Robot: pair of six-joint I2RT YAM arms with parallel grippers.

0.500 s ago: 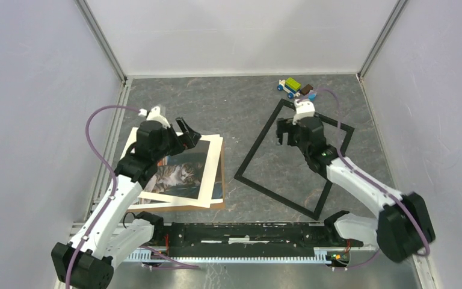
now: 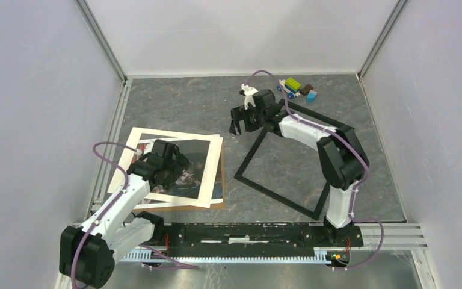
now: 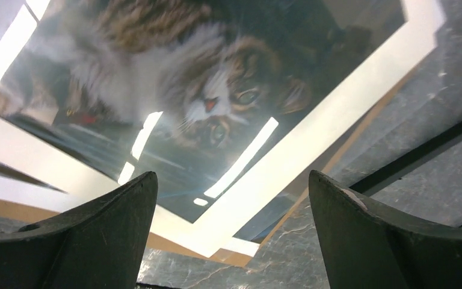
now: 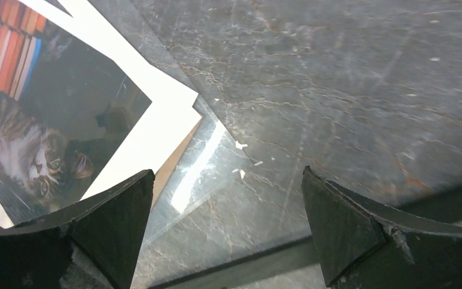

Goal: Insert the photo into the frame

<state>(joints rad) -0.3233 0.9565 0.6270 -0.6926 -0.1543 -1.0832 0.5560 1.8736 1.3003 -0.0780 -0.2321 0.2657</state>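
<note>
**Top view.** Against the picture from half a second ago, both arms stand in new places and the objects have not shifted.
- The left gripper (image 2: 177, 170) has drawn back toward its base and now sits over the cat print of the photo (image 2: 156, 133).
- The photo lies flat and face up at the left of the table (image 2: 216, 102), on a brown backing board (image 2: 216, 206).
- The right gripper (image 2: 240, 125) has left the frame's far corner and hangs over bare table between photo and frame (image 2: 277, 197).
- The frame lies flat to the right of the photo, apart from it, with only table showing inside it.

**Left wrist.** The left gripper (image 3: 231, 241) has its jaws wide with nothing between them. The photo (image 3: 216, 108) is close below, and the cat's face is in the middle of the view. We cannot tell whether the tips touch the print.

**Right wrist.** The right gripper (image 4: 225, 235) also has its jaws wide and empty. Below it we see table, a corner of the photo (image 4: 156, 126) at left, and a black bar of the frame (image 4: 246, 265) near the tips.

**Reading.** No transfer has begun, and the photo is wholly outside the frame. We judge the left arm is setting up the pickup. A flat glossy sheet gives little to pinch, so an edge probably has to be lifted first.
</note>
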